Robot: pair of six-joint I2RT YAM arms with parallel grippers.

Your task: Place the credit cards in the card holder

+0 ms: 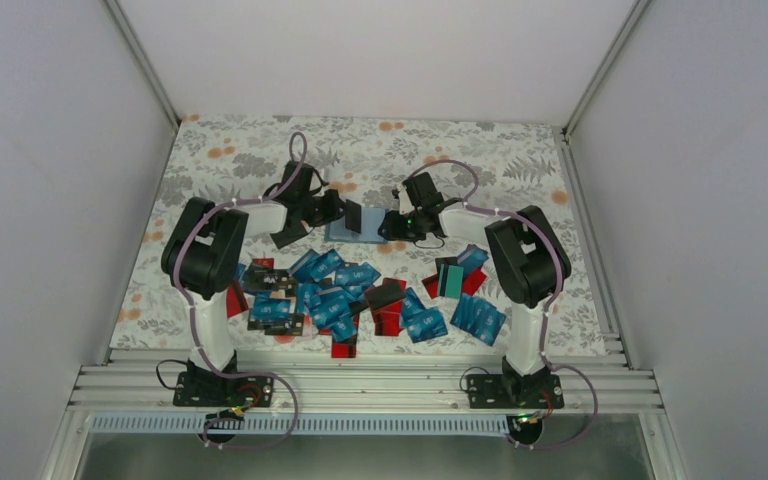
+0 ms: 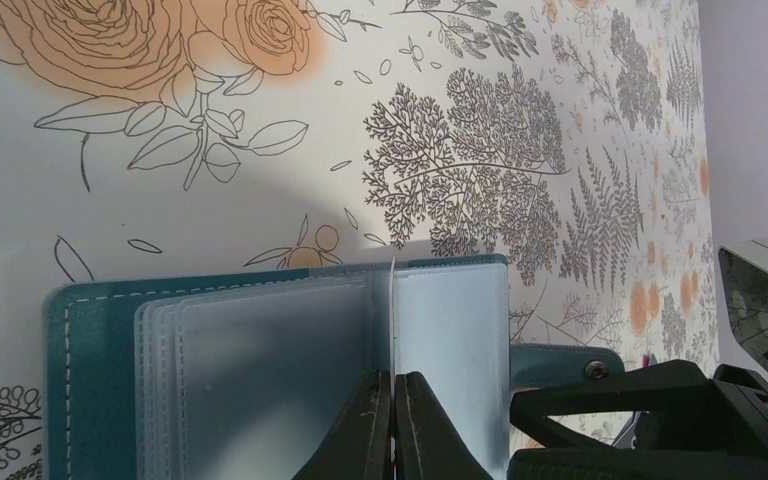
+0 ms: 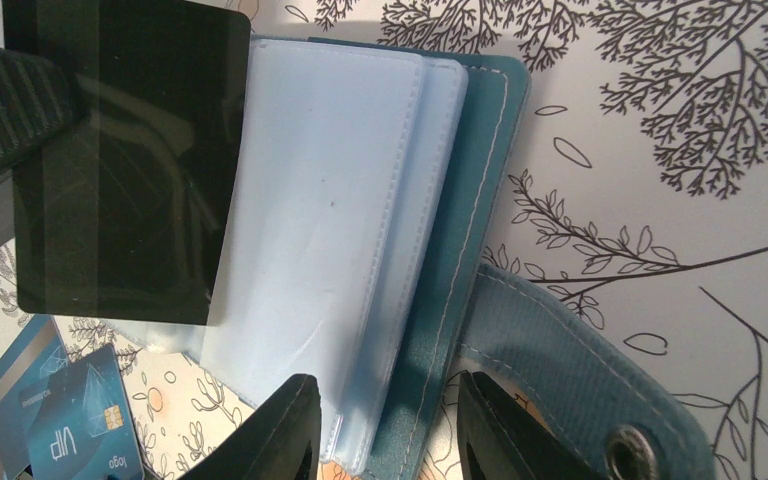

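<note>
Left claw [image 2: 393, 390] is clamped shut on a glossy black rectangular plastic card [image 3: 120, 160], stood on edge just above the open teal-blue folding card holder [image 3: 480, 150], which shows frosted pale sleeves [image 2: 260, 380]. Right claw [image 3: 385, 395] sits part-open astride the holder's edge; whether it pinches I can't tell. I'd reckon the card wants tipping flat, its leading edge fed squarely into a sleeve mouth with the holder pinned. Loose blue, red and black credit cards [image 1: 330, 300] lie heaped beside the holder, towards the arm bases, on the floral table [image 1: 240, 150].
</note>
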